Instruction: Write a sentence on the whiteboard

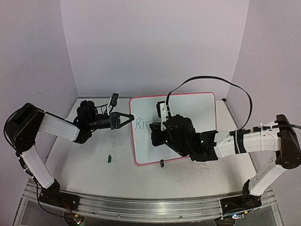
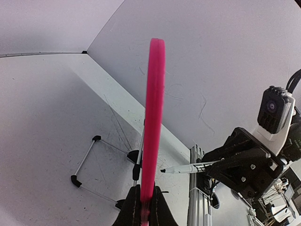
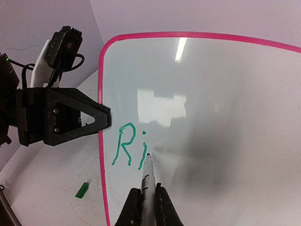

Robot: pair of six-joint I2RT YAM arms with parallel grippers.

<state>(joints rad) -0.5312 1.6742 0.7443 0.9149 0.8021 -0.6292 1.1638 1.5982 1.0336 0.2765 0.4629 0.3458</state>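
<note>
**Light board pinched at its left frame, pen on its face**

We judge the glossy white rectangular whiteboard with a thin pink frame [image 1: 194, 107] [image 3: 211, 117] [image 2: 154, 117] to be light and stiff, with a slick face that smears easily. It would likely slide or tip under pen pressure, so the frame edge is the sensible place to hold it. It sits mid-table and appears propped on a thin black-footed wire stand [image 2: 87, 162]. Its long axis runs left to right and its writing face is turned up toward the arm bases.

The black left gripper [image 1: 130, 117] [image 2: 143, 203] is clamped on the left frame edge. The black right gripper [image 3: 146, 200] [image 1: 157, 128] is closed around a slim white marker [image 3: 146, 176] [image 2: 183, 168]. The marker tip sits beside the green letters "Ri" [image 3: 128, 149]. A small green cap [image 1: 108, 158] lies apart on the white table [image 1: 94, 176].
</note>
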